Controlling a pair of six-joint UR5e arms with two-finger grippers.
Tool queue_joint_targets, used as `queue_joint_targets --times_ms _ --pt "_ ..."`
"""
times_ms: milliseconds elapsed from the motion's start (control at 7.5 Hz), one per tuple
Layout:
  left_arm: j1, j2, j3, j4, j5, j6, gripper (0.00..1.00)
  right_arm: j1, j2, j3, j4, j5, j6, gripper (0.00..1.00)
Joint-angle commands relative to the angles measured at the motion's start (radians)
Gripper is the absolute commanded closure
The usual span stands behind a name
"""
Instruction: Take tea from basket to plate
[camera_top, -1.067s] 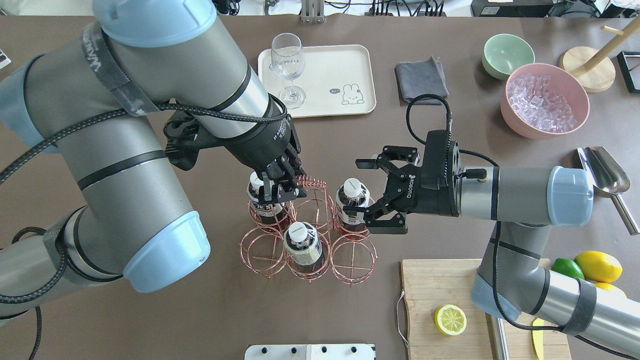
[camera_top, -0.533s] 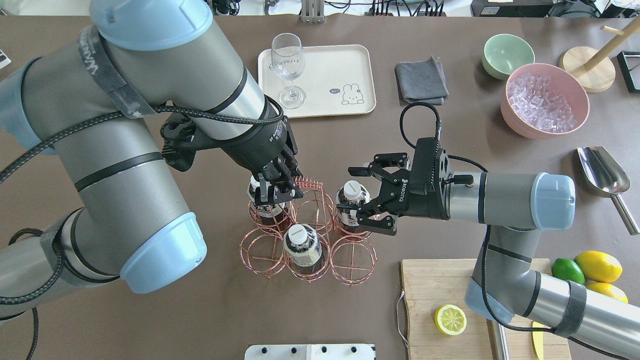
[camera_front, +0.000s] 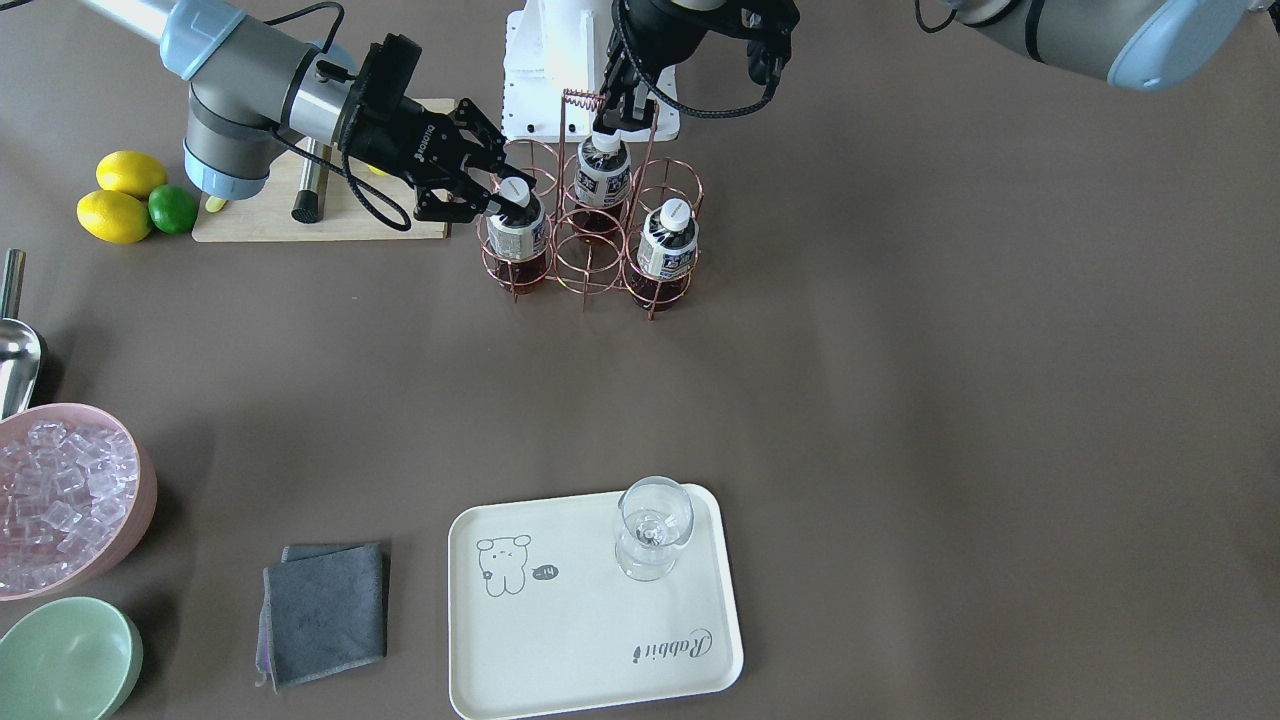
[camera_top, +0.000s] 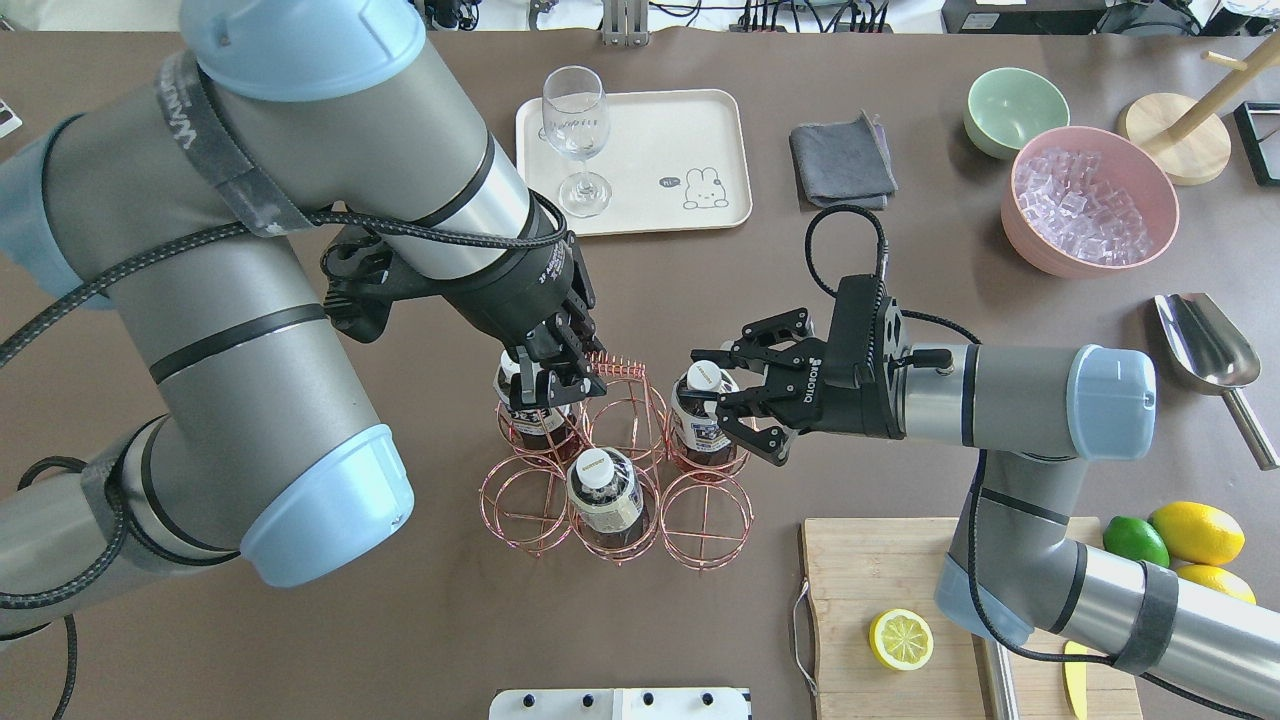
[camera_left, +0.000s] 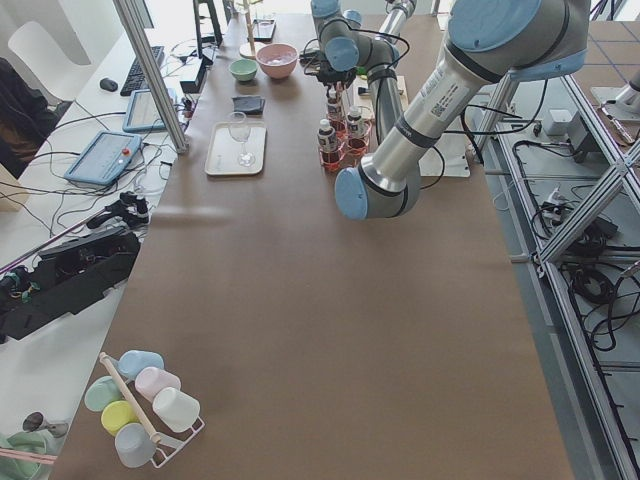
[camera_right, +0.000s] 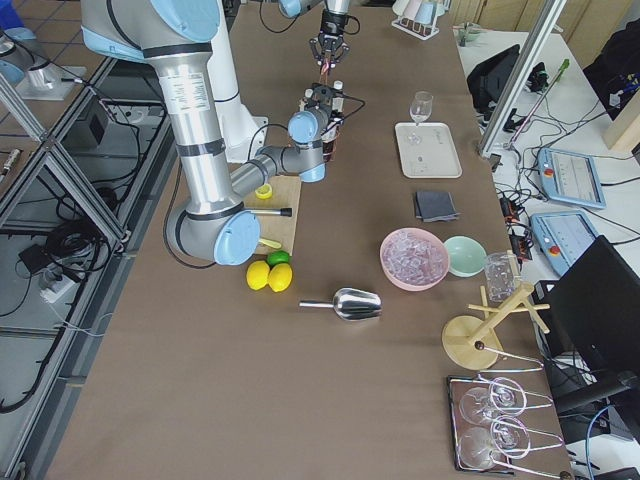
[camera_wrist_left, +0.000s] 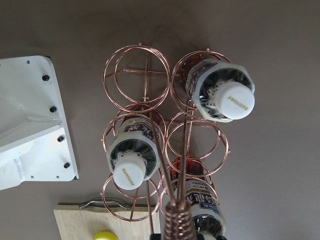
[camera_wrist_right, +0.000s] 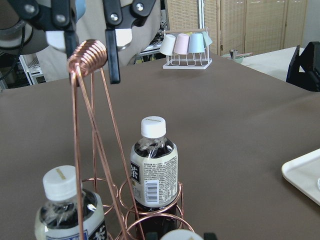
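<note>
Working outward from the robot's side of the table, overhead view. Nearest, on the right, is a wooden cutting board (camera_top: 880, 570) with a lemon half (camera_top: 901, 639) on it.

Next out, mid-table, is the copper wire basket (camera_wrist_left: 146, 73), with two rows of three rings. Three bottles stand upright in it. The second bottle (camera_top: 603, 495) is in the near row's middle ring. The third bottle (camera_front: 668, 245) is in the far-left ring. The tea bottle (camera_front: 515, 235) sits in the far-right ring, so it is in the basket and not yet on the plate.

The right gripper (camera_top: 716, 380) comes in level from the right with its jaws partly open and closing. One finger is on each side of the tea bottle at cap-and-shoulder height. I can't tell whether a pad touches it, but nothing is clamped.

The left gripper (camera_top: 562, 382) hangs straight down at the top of the basket's tall handle (camera_wrist_right: 90, 54). In the right wrist view its fingers (camera_wrist_right: 112, 55) sit against either side of the coiled top — pinching the handle.

Farther out is the cream plate (camera_top: 700, 130), well apart from the basket, with a wine glass (camera_top: 577, 130) upright on its left end. A folded grey cloth (camera_top: 842, 160) lies just right of the plate. Beyond that to the right are a pink bowl (camera_top: 1160, 235) full of ice cubes and a pale green bowl (camera_top: 1015, 108) beside it.
</note>
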Motion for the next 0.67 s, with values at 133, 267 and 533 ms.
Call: queue_joint_targets --times_ms 133,267,533 --pt "-0.005 0.002 -0.018 0.004 -0.001 -0.005 1.0 0.108 -0.002 0.062 -0.121 0.174 0.002 1.0" --pt "-0.005 0.001 -0.021 0.004 -0.002 -0.008 1.0 0.13 0.0 0.089 -0.152 0.208 0.002 1.0" --pt "-0.005 0.002 -0.02 0.005 -0.002 -0.008 1.0 0.138 0.0 0.105 -0.157 0.21 0.005 1.0"
